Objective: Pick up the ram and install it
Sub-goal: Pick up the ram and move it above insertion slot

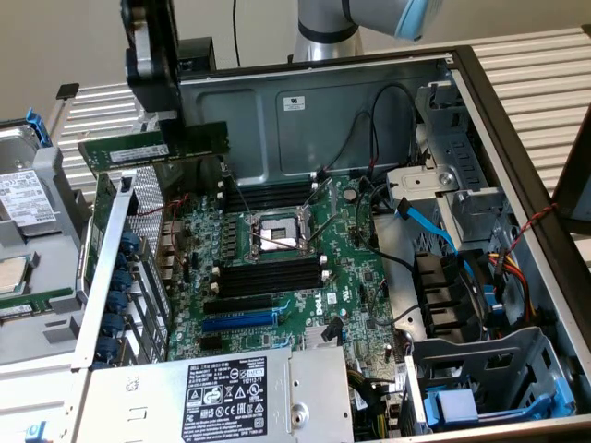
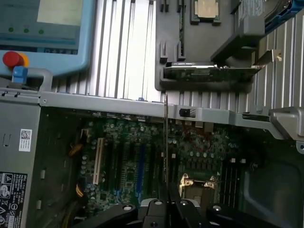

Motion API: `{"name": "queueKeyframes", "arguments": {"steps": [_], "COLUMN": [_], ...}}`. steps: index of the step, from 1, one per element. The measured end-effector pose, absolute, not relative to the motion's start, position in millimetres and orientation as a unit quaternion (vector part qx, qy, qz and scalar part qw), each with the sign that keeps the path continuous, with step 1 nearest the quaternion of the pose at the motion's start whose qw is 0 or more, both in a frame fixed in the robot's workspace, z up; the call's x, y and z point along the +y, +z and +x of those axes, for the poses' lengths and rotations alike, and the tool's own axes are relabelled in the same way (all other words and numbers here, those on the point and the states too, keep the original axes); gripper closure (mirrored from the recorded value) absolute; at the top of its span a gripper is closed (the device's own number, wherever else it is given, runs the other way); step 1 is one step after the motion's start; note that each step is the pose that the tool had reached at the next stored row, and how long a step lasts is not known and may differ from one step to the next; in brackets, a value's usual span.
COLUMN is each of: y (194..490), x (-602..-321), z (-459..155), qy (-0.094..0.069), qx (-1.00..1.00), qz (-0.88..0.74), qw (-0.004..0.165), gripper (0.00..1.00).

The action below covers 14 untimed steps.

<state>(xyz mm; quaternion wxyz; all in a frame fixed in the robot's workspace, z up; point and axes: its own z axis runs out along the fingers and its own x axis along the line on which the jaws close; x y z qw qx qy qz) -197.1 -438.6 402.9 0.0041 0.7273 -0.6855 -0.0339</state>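
Observation:
The ram (image 1: 129, 149) is a long dark-green stick with a white label, held level in the air over the open computer case's edge at the exterior view's left. My gripper (image 1: 192, 140) comes down from above and is shut on the stick near its middle. In the wrist view the ram (image 2: 165, 142) shows edge-on as a thin line running out from my gripper (image 2: 166, 209), above the motherboard (image 2: 128, 166). The black memory slots (image 1: 268, 277) lie on the board above and below the processor socket (image 1: 277, 231), lower and to the right of the stick.
A long blue slot (image 1: 238, 321) sits in front of the black slots. The power supply (image 1: 222, 397) fills the case's near side, and drive bays with cables (image 1: 462, 268) the right. A parts tray (image 2: 209, 47) and a teach pendant (image 2: 42, 23) lie outside the case.

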Motion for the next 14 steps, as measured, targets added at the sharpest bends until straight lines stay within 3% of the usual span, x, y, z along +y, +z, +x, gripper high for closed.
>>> {"name": "queueKeyframes", "arguments": {"steps": [14], "y": [387.6], "x": [-436.2], "z": [-137.1], "qy": [-0.034], "qx": [-0.687], "qz": [0.726], "qw": [0.004], "gripper": [0.88]}}
